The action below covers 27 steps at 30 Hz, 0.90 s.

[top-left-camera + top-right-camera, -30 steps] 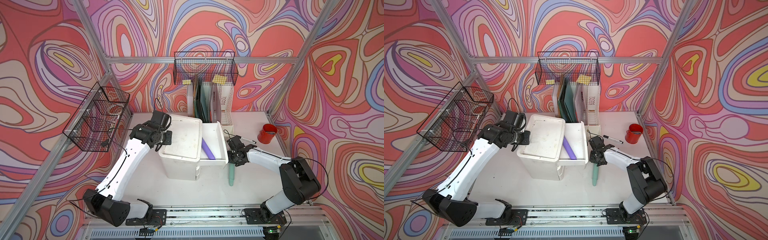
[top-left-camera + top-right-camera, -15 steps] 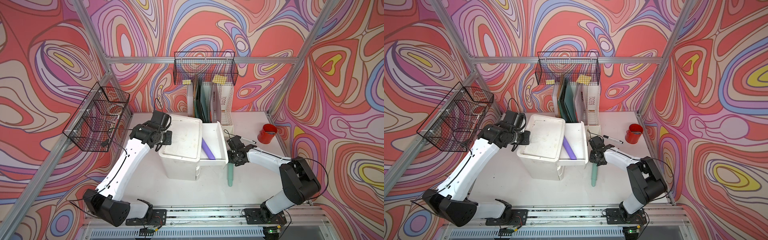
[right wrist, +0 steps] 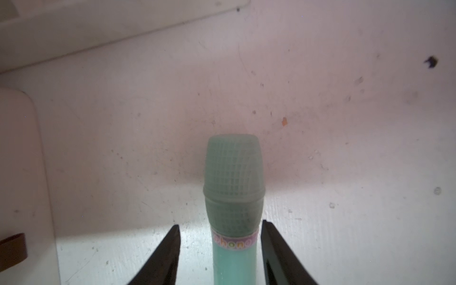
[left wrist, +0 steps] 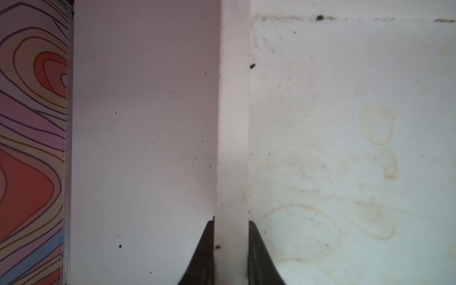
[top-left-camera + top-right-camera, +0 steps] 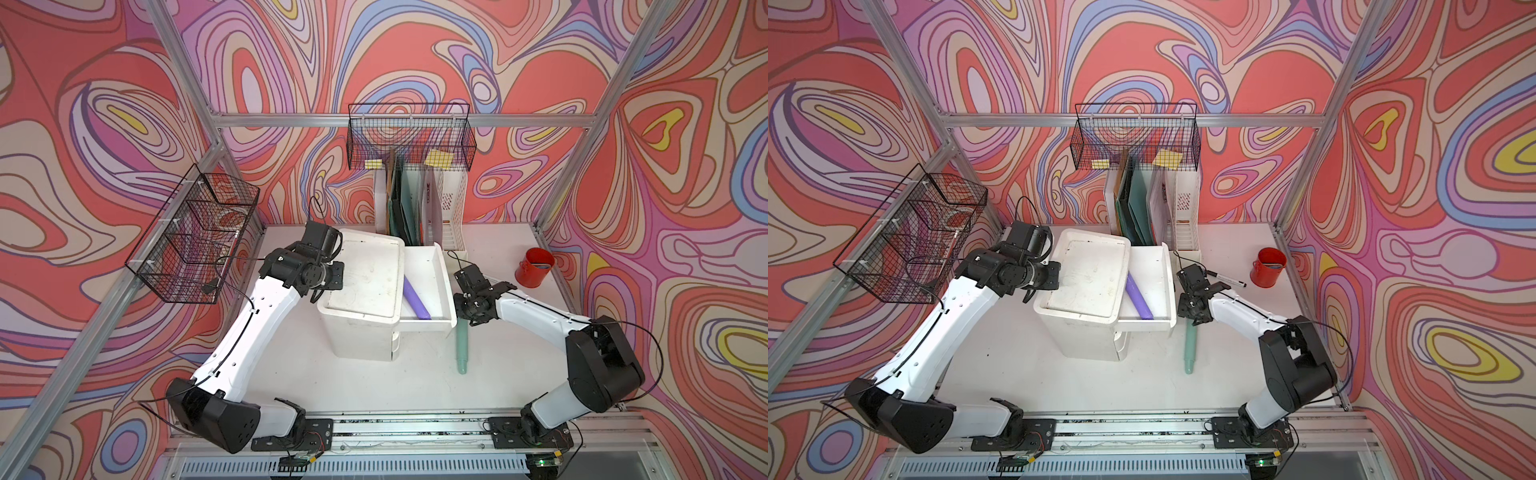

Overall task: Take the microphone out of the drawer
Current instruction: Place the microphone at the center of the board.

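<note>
The microphone [image 5: 462,345] lies flat on the table [image 5: 519,374], out of the drawer [image 5: 428,323] and just beside its near right corner. Its handle sits between the parted jaws of the right gripper [image 3: 220,223], a gap either side, nothing held. Being round, it could roll if a finger clips it on the way up (likely the worst risk). Its purple band reads "phon", the rest hidden. Farther left, the left gripper [image 4: 231,220] pinches the raised rim of the cabinet [image 5: 365,286]; pulling away clamped would drag it.
</note>
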Motion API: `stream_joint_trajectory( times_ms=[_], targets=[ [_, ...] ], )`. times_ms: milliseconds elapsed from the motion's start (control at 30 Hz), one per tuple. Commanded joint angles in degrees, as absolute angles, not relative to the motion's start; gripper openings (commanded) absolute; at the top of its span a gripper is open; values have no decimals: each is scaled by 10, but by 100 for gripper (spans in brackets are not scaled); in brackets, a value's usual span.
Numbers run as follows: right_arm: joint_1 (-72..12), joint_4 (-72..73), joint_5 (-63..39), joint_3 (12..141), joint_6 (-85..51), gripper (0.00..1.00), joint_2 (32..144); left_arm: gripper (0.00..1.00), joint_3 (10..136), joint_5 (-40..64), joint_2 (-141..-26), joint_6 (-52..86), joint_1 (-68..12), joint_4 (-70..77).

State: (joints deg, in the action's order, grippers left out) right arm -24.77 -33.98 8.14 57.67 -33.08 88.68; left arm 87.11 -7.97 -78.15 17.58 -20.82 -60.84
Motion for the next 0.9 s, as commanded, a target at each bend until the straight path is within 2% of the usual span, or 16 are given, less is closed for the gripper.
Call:
stream_joint_trajectory(
  times_ms=[0,367,700,867],
  targets=[
    [-244,-367,106,613,-298,55,849,0,871,-130,-773,175,-202,-604],
    [-245,-421,95,730,-209,57,770,0,872,-127,-775,178,-202,-602],
    [-252,-436,-148,808,-140,57,770,0,869,-127,-778,175,-202,-595],
    [-288,-459,-166,821,-131,57,791,0,871,-127,-777,173,-202,-595]
  ],
)
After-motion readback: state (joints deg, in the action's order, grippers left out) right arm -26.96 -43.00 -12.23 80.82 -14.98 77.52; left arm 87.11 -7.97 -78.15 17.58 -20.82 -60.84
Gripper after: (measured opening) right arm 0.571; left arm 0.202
